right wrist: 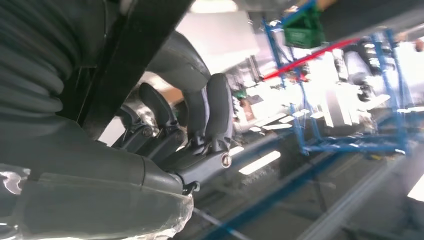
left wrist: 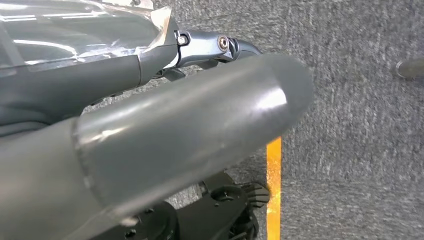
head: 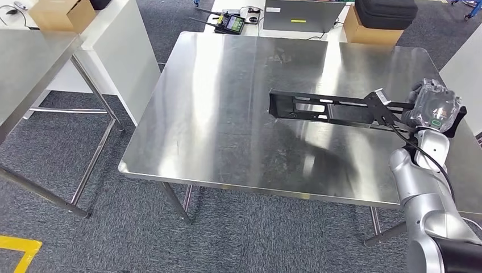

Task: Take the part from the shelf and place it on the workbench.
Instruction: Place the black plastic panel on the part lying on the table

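Over the steel workbench, right hand grips the black part.

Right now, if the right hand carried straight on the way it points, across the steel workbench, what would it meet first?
Probably nothing soon: the right hand points up and toward the far side, holding the long black metal part over the bare steel workbench. Its height above the surface is unclear.

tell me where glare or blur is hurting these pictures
Head view: sharp, but ceiling light streaks glare across the steel workbench beside the black part held by the right hand. Left wrist view: the thumb of the left hand is soft, carpet sharp. Right wrist view: background washed out and smeared.
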Action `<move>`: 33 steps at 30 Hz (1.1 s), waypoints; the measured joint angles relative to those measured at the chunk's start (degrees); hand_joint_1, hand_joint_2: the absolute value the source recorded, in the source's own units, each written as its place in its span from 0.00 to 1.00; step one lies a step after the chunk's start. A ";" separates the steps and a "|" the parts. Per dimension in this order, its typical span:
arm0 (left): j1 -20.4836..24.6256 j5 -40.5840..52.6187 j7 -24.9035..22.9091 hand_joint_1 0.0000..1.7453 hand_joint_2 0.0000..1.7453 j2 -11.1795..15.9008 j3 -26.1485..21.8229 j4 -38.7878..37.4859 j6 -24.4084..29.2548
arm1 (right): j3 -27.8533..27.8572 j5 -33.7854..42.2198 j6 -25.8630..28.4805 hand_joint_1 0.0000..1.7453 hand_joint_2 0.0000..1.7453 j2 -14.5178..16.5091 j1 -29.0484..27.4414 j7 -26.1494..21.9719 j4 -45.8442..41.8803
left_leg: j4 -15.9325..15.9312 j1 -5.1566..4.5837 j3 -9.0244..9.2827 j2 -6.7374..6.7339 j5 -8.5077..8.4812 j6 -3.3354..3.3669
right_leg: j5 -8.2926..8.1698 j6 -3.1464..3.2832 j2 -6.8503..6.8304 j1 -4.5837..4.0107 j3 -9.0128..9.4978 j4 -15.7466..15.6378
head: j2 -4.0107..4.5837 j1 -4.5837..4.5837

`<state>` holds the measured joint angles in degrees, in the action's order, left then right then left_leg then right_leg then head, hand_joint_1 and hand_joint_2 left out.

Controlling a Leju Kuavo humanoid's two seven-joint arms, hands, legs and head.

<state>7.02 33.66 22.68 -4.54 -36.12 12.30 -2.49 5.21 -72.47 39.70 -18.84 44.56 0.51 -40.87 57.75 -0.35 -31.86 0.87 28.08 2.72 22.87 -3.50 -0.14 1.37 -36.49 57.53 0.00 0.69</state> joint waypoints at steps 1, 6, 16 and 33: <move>-0.04 0.04 0.10 0.00 0.00 0.01 0.01 -0.01 -0.01 | 0.75 -0.78 0.06 1.00 1.00 0.21 -0.53 -0.37 -0.72 | -0.04 0.01 0.07 -0.01 0.05 0.17 | 0.01 0.25 0.08 0.08 -0.07 0.01 | 0.00 0.10; -0.04 0.97 0.96 0.00 0.00 0.03 0.09 -0.02 -0.08 | 5.12 -4.86 0.14 1.00 1.00 1.68 -2.13 -1.87 -3.69 | -0.80 0.05 0.66 -0.31 0.18 0.72 | 0.34 0.84 0.46 0.02 0.00 -0.06 | 0.00 0.19; -0.06 1.26 1.02 0.00 0.00 0.04 0.12 -0.02 0.04 | 7.94 -6.41 0.14 1.00 1.00 2.81 -3.28 -1.82 -5.27 | -1.20 0.07 0.80 -0.45 0.15 0.26 | 0.47 1.31 0.47 -0.19 0.12 -0.03 | 0.00 0.14; 0.02 1.74 -3.10 0.00 0.00 -0.01 0.29 -0.02 0.74 | 9.09 -11.12 0.13 0.00 0.00 6.99 -2.52 3.37 -3.77 | -1.15 -0.45 0.94 -0.51 0.09 -0.28 | 0.41 1.39 0.45 -0.08 0.46 -0.06 | 0.00 0.12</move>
<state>7.04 35.40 19.58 -4.55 -35.82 12.28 -1.75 14.29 -83.59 39.83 -11.85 42.04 3.88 -44.63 56.60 -0.81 -30.92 0.36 28.17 2.44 23.28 -2.11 0.32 1.29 -36.03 57.47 0.00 0.81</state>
